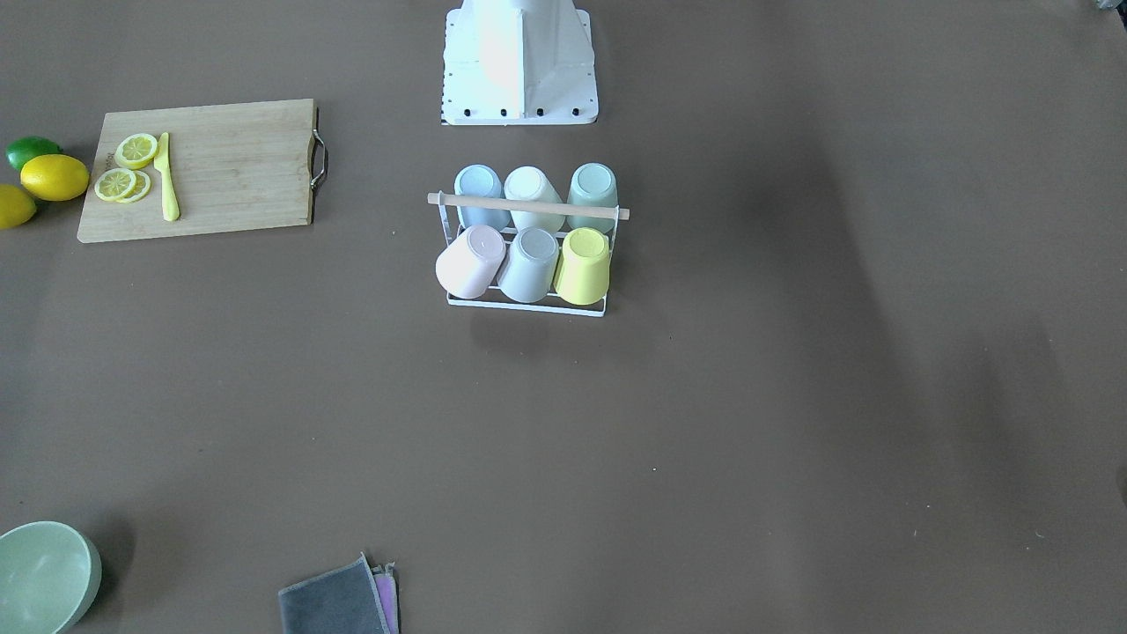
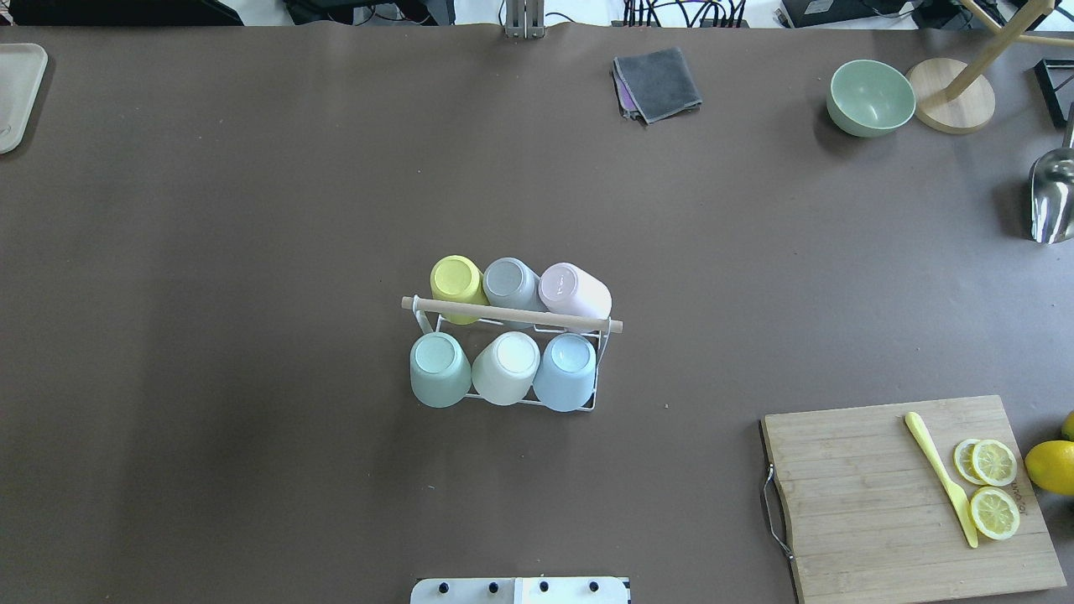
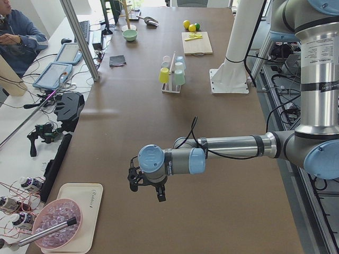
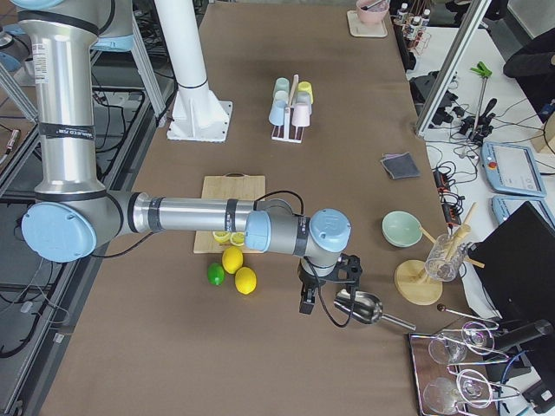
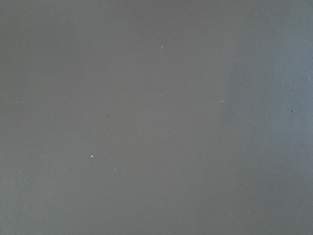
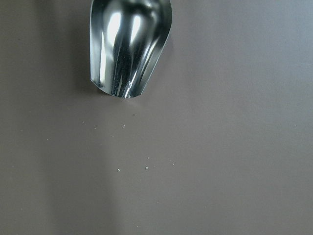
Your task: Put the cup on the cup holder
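Sitting upside down on the cup holder (image 2: 512,315), six cups (image 2: 457,281) are being held by its prongs, so the job is looking done. Each is being judged light, hard and smooth, best gripped by its side. The left gripper (image 3: 148,185) and right gripper (image 4: 325,290) are being seen far off, with nothing in them — both are wide open.

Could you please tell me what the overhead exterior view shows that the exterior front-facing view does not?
Only the overhead view shows the metal scoop, the round wooden stand base and a pale tray. Only the front-facing view shows the lime. Both show the cup holder carrying six upturned cups, the cutting board, the green bowl and the grey cloth.
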